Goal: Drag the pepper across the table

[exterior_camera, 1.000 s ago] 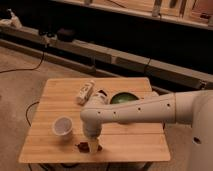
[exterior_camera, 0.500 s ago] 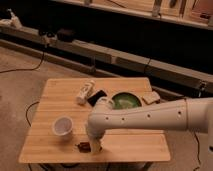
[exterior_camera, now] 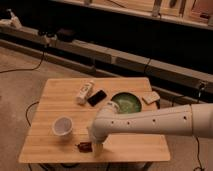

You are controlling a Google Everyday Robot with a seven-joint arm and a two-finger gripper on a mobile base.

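The pepper is a small dark reddish-brown piece lying near the front edge of the light wooden table, just right of the white cup. My gripper reaches down from the white arm that comes in from the right. It sits right beside the pepper, on its right side, a little above the table. The arm's wrist hides the gripper's upper part.
A white cup stands left of the pepper. Farther back are a white bottle lying down, a black phone, a green bowl and a small pale packet. Cables run along the floor on the left.
The forearm has swung lower and towards the right. The gripper stays by the front edge, and the pepper lies where it was.
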